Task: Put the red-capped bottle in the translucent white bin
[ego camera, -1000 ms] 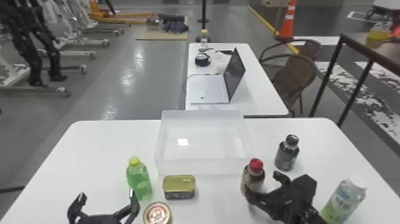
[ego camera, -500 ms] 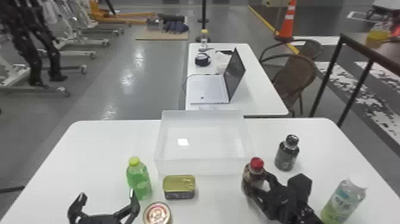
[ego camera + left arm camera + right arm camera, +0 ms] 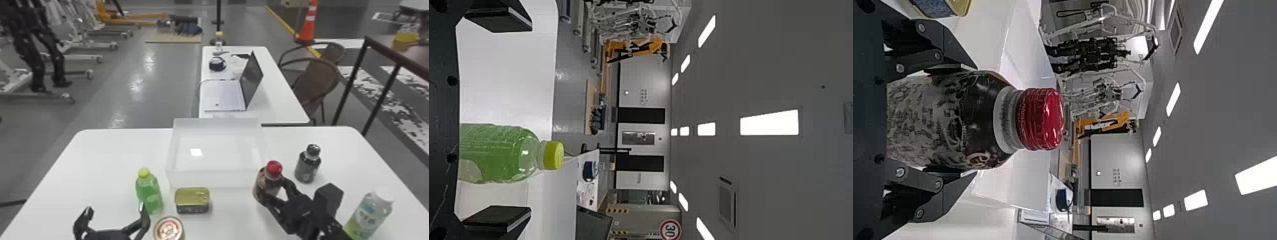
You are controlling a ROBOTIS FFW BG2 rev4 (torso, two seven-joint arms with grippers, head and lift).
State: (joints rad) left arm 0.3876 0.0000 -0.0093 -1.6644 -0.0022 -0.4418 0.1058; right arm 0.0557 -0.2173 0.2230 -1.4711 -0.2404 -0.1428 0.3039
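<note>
Where it gaped earlier, the right hand clasps the red-capped bottle

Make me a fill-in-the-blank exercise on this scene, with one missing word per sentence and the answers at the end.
The bottle in the right claw has a ____ cap and is outside the bin.
The green bottle is nearer the robot's ____ claw.
The flat tin has a lid coloured ____.
On the far table stands an open ____.
Missing words: red; left; gold; laptop.
</note>
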